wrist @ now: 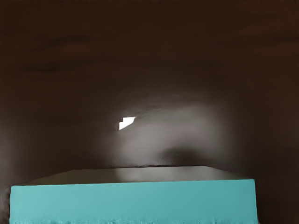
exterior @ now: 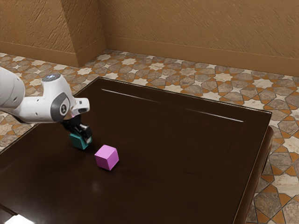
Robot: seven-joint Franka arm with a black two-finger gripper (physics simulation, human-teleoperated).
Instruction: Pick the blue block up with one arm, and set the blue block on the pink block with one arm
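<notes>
Two blocks are on the dark table (exterior: pixel 187 154) in your exterior view, and your arm (exterior: pixel 32 105) comes in from that view's left, angled down toward them. Your gripper (exterior: pixel 80 136) is right down on the blue block (exterior: pixel 77 142). Its black body covers the block's top and the side toward the exterior view's right, but most of the block's teal near side shows beneath it. Whether the hand is clamped on the block or merely open around it, you cannot tell from this angle. You also cannot tell whether the block is on the tabletop or a touch above it. The pink block (exterior: pixel 107 157) stands just beside it, toward the exterior view's right and a little nearer the camera. It is apart from both the blue block and the gripper, and nothing is on top of it. Patterned floor tiles (exterior: pixel 187 77) surround the table.

Over to your wrist view now. The blue block (wrist: pixel 133 203) shows as a broad teal band directly under the hand. Beyond it lies dark tabletop (wrist: pixel 149 70) with a soft pale sheen and one small bright white glint (wrist: pixel 126 122) in the middle. This view does not settle the grip either.
</notes>
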